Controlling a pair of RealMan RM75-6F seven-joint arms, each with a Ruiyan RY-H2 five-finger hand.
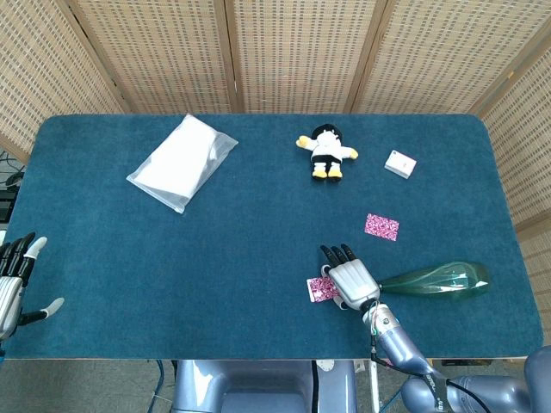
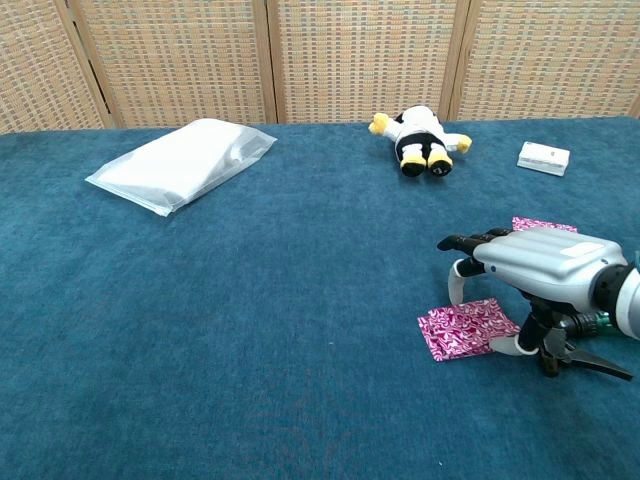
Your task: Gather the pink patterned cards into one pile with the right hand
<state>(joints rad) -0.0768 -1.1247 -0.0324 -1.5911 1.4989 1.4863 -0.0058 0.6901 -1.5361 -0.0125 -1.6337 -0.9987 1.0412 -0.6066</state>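
Observation:
Two pink patterned cards (image 2: 465, 328) lie overlapped near the table's front right, one stacked on the other; in the head view this pile (image 1: 320, 289) is half hidden under my right hand (image 1: 349, 280). That right hand (image 2: 530, 265) hovers palm down over the pile's right side, fingers spread, its fingertips touching the upper card. A third pink card (image 1: 381, 226) lies apart, farther back and to the right, also visible in the chest view (image 2: 543, 224). My left hand (image 1: 13, 280) hovers at the table's left edge, fingers apart, holding nothing.
A green spray bottle (image 1: 439, 279) lies just right of my right hand, its black trigger (image 2: 575, 355) beside the thumb. A plush toy (image 1: 325, 152), a small white box (image 1: 399, 163) and a clear plastic bag (image 1: 182, 162) sit farther back.

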